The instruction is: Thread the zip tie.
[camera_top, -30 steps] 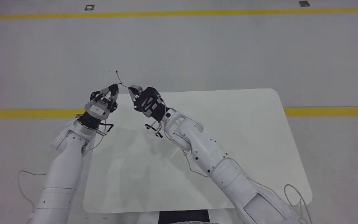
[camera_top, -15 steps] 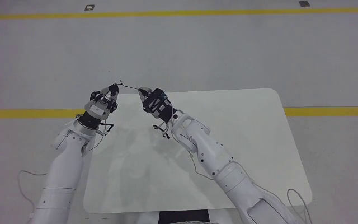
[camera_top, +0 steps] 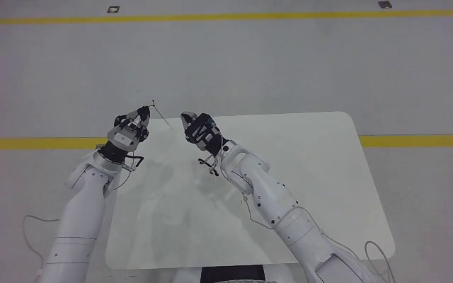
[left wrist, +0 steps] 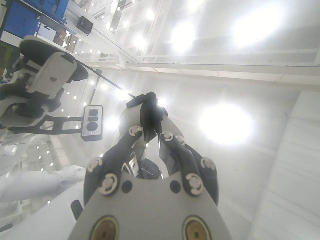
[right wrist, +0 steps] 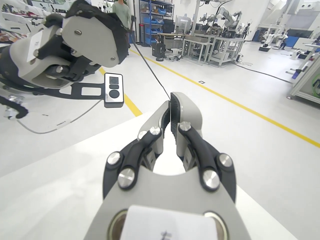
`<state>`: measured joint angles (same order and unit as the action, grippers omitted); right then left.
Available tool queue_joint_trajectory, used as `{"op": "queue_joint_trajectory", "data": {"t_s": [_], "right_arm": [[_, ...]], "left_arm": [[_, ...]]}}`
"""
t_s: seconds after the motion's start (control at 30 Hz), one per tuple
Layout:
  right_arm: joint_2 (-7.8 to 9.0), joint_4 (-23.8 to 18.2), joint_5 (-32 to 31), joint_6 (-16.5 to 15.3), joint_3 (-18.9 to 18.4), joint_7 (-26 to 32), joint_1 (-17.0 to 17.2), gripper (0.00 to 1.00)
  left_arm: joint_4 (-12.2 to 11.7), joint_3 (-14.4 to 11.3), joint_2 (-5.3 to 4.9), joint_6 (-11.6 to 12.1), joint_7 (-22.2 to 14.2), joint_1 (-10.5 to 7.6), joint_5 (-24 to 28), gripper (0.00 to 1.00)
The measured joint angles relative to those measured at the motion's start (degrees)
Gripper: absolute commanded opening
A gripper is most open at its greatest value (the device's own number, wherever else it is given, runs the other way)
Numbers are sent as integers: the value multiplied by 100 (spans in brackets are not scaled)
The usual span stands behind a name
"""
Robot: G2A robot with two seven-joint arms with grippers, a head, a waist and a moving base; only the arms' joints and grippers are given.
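Note:
A thin black zip tie (camera_top: 161,114) hangs in the air over the far left corner of the white table (camera_top: 304,184). My left gripper (camera_top: 145,113) is shut on its head end (left wrist: 140,99), fingers pointing up. From there the strap (right wrist: 150,68) runs straight toward my right gripper (right wrist: 170,101), whose jaws are pressed together. In the right wrist view the strap's free end stops at the fingertips (right wrist: 176,106). The top view shows a small gap between that end and the right gripper (camera_top: 185,117), so I cannot tell if it is pinched.
Both grippers hover close together above the table's far left edge. A yellow floor line (camera_top: 396,141) passes behind the table. Workbenches and racks (right wrist: 200,46) stand far off in the room.
The right gripper has drawn away to the right. The strap ran straight to its tips half a second ago. It now slants down toward the table, short of them. The left arm kept still.

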<state>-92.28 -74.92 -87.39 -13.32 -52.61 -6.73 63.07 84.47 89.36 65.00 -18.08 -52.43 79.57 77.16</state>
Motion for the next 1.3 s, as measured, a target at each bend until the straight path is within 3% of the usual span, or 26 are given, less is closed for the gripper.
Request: {"op": "queue_joint_trajectory", "data": {"t_s": [0.17, 0.3, 0.33, 0.63, 0.87, 1.3], "right_arm": [[5, -31, 8, -98, 45, -89, -19, 0], [1, -40, 58, -119, 68, -138, -48, 46], [0, -50, 91, -111, 63, -149, -50, 47], [11, -345, 430, -259, -8, -157, -37, 41], [-3, -410, 690, -464, 108, -46, -28, 31], [-86, -71, 1041, -538, 397, -8, -175, 32]], "left_arm": [[0, 0, 0, 0, 0, 0, 0, 0], [0, 0, 0, 0, 0, 0, 0, 0], [0, 0, 0, 0, 0, 0, 0, 0], [0, 0, 0, 0, 0, 0, 0, 0], [0, 0, 0, 0, 0, 0, 0, 0], [0, 0, 0, 0, 0, 0, 0, 0]]}}
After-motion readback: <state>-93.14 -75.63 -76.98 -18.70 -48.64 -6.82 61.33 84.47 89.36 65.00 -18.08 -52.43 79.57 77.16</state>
